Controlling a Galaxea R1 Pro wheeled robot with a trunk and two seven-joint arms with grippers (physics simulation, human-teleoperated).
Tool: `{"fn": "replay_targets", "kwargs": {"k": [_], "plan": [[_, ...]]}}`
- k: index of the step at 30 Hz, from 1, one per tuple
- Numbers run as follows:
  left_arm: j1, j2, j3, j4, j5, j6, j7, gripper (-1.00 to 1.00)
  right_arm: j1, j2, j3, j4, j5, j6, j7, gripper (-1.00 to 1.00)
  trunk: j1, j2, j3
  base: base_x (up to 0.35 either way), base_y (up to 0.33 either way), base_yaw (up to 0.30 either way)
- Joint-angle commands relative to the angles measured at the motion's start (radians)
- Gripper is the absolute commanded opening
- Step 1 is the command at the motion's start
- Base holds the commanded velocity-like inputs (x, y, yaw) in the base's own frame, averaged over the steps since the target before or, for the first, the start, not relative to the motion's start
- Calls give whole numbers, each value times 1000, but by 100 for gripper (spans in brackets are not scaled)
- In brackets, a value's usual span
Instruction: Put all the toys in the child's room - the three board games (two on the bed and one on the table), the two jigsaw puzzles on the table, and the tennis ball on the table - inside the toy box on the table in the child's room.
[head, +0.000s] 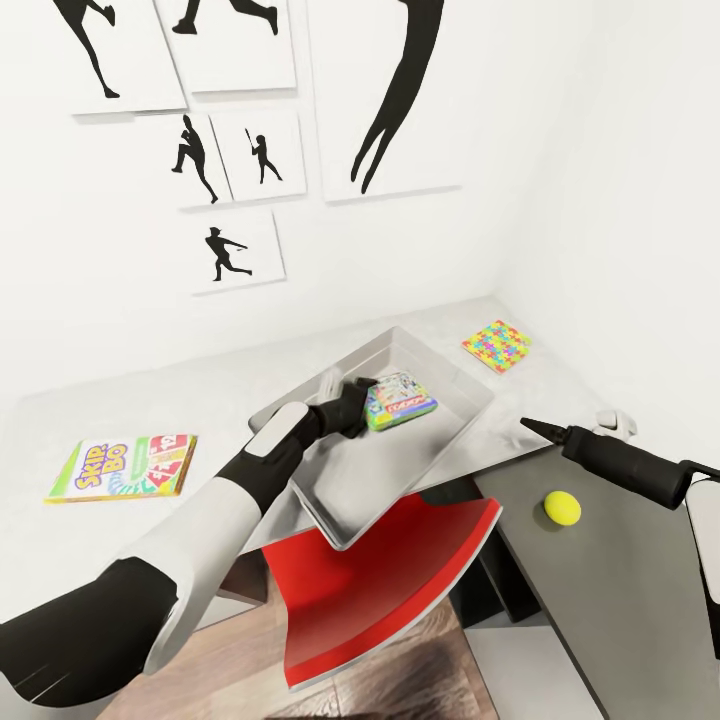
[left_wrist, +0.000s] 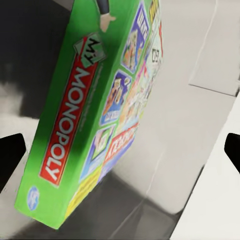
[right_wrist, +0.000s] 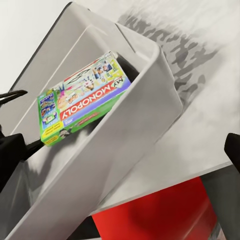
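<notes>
1. On the grey table (head: 620, 600), against the white wall, a grey toy box (head: 440, 440) is seen, one corner jutting past the table edge above a red chair (head: 390, 590).
2. Inside the toy box, a green Monopoly board game (head: 402, 402) is seen lying against the far wall, tilted; in the right wrist view it (right_wrist: 82, 102) rests on the sloped inner side, face up.
3. The left gripper (head: 352, 400) is reached into the box, just beside the game; in the left wrist view its dark fingertips (left_wrist: 11, 155) are seen spread wide at either edge, with the game (left_wrist: 90, 115) between them but touched by neither.
4. The right gripper (head: 535, 428) is held over the table's edge near the box; whether its fingers are spread or pressed together cannot be told, though in the right wrist view one dark tip (right_wrist: 234, 150) is seen at the far edge.
5. A yellow tennis ball (head: 562, 508) is seen on the table, below the right arm.
6. A colourful jigsaw puzzle (head: 497, 345) lies flat in the table's far corner, apart from the box.
7. A Skip-Bo game box (head: 122, 467) lies flat on the table (head: 60, 420), well apart from the toy box.
</notes>
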Motion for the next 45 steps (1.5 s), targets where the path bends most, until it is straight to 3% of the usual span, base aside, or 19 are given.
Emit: {"fn": "replay_targets", "kwargs": {"k": [1, 6, 12, 23, 32, 45], "plan": [[0, 0, -2, -3, 14, 3, 23, 100, -1, 0, -1, 0, 9, 4, 10, 100, 1, -2, -2, 0, 0, 0], [3, 2, -2, -8, 83, 32, 94, 100, -1, 0, -2, 0, 9, 4, 10, 100, 1, -2, -2, 0, 0, 0], [5, 6, -2, -11, 138, 54, 144, 100, -1, 0, -1, 0, 9, 4, 10, 100, 1, -2, -2, 0, 0, 0], [10, 8, 0, -13, 171, 88, 178, 100, -2, 0, -2, 0, 9, 4, 10, 100, 1, -2, -2, 0, 0, 0], [14, 13, 0, -34, 256, 121, 187, 100, -1, 0, -2, 0, 9, 4, 10, 100, 1, -2, -2, 0, 0, 0], [36, 16, 4, -76, 289, 129, 213, 100, -2, 0, -2, 0, 9, 4, 10, 100, 1, -2, -2, 0, 0, 0]]}}
